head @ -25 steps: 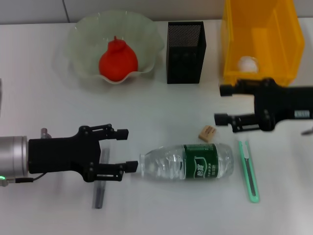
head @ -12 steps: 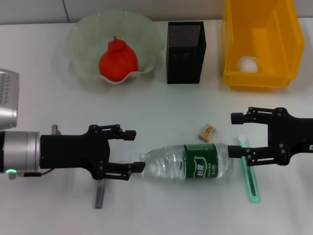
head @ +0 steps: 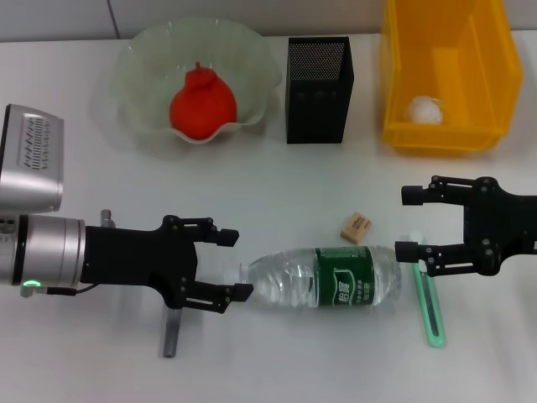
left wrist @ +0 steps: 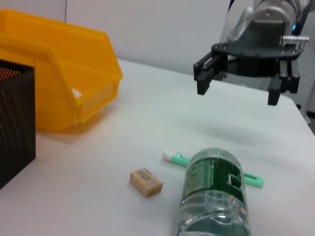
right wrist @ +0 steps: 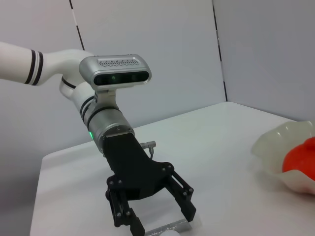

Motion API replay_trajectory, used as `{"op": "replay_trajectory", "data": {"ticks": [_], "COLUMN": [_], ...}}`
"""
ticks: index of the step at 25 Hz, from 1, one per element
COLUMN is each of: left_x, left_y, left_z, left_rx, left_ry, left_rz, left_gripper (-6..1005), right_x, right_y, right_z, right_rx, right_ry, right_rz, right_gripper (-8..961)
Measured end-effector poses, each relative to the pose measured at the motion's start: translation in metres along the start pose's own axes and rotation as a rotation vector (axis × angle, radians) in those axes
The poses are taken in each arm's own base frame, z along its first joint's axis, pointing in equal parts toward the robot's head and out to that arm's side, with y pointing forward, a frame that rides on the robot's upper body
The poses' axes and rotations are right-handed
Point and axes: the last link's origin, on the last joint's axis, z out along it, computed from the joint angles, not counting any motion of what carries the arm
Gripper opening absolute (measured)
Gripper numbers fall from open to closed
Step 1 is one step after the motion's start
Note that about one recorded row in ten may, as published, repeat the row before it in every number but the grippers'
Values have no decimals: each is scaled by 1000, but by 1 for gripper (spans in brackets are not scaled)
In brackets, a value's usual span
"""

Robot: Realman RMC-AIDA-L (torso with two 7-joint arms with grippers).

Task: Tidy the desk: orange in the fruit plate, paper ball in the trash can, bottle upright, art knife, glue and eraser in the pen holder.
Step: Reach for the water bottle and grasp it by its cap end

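The bottle [head: 323, 277] [left wrist: 214, 196] lies on its side on the desk [head: 277, 185]. My left gripper [head: 235, 264] [right wrist: 162, 221] is open at its cap end, one fingertip beside the cap. At the bottle's base end my right gripper [head: 406, 222] [left wrist: 237, 93] is open, above the art knife [head: 430, 306] [left wrist: 174, 157]. Just behind the bottle lies the eraser [head: 356, 227] [left wrist: 146, 181]. The glue [head: 171, 332] lies partly under my left gripper. The orange [head: 201, 105] [right wrist: 300, 157] sits in the fruit plate [head: 138, 59] [right wrist: 280, 147]. The paper ball [head: 424, 109] is inside the trash can [head: 445, 138] [left wrist: 59, 83].
The pen holder [head: 319, 88] [left wrist: 15, 118] stands at the back between the fruit plate and the trash can. A wall runs along the desk's far edge.
My left gripper has moved right to the bottle's cap. My right gripper has come away from the trash can to the bottle's base end.
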Motion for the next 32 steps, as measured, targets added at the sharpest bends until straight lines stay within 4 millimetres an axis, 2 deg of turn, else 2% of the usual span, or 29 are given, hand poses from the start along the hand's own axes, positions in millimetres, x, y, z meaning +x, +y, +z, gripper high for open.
{"op": "replay_trajectory", "data": {"ticks": [32], "left_x": [-2], "left_y": [-7], "left_z": [15], "left_rx": [1], "left_ry": [-147], "left_rz": [55], "left_gripper": [814], "right_x": [3], "right_y": [0], "right_z": [2], "right_rx": [16], "right_ry": [-11], "right_rz": [14], "right_gripper": [833]}}
